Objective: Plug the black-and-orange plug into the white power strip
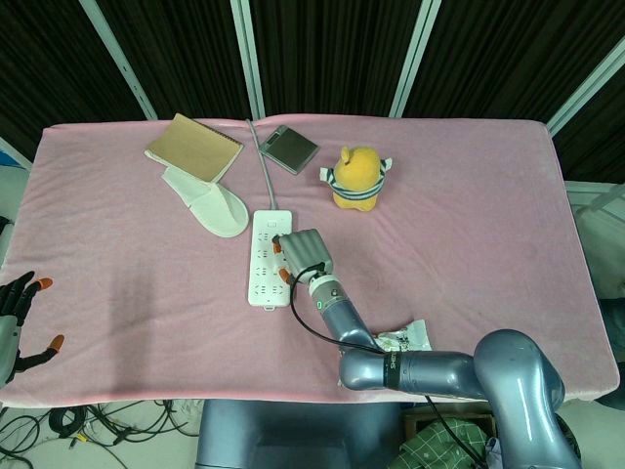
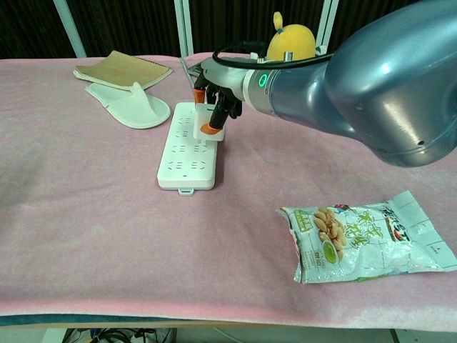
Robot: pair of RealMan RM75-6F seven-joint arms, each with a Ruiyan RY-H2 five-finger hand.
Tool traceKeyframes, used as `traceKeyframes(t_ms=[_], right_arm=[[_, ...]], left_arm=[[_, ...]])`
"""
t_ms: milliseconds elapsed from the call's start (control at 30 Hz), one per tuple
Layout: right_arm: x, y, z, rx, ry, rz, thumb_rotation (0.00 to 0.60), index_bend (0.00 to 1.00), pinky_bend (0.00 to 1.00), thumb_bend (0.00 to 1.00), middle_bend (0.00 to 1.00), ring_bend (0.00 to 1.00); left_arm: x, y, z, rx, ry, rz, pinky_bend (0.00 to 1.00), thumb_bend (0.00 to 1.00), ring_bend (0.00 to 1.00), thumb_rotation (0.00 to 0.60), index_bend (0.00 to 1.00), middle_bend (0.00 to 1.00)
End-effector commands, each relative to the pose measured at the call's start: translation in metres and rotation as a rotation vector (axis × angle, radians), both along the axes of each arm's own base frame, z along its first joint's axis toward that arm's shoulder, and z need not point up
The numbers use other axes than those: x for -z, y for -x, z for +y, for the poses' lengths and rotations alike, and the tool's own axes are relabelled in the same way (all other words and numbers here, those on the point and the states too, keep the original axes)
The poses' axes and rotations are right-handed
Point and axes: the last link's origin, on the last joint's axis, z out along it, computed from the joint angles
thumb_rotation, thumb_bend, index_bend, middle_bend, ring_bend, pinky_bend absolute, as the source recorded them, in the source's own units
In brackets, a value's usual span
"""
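The black-and-orange plug [image 2: 208, 118] is pinched by the right hand [image 2: 218, 96] just over the white power strip [image 2: 187, 151], approx. at its far end. The left hand [image 1: 20, 318] is seen w/ fingers spread, at the tabletop [image 1: 469, 225] edge.

Right arm stretched forward over the table, right hand [image 1: 305, 256] held palm down with fingers [image 2: 214, 107] curled, left hand [image 1: 18, 315] hung low, fingers spread
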Motion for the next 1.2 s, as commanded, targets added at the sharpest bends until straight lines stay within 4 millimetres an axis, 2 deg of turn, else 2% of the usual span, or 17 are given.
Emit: traceKeyframes(t_ms=[33,1200], right_arm=[[0.0014,0.0003,0.0006,0.003,-0.004,0.000,0.600,0.72,0.47,0.39,0.63,0.68],[0.0111,0.0017,0.0018,0.009,-0.012,-0.006,0.600,0.73,0.47,0.39,0.63,0.68]], left_arm=[[0.0000,-0.0001,-0.0001,0.000,0.001,0.001,0.00,0.27,0.00,0.600,0.11,0.01],[-0.0007,0.0002,-0.0003,-0.009,0.003,0.002,0.00,0.27,0.00,0.600,0.11,0.01]])
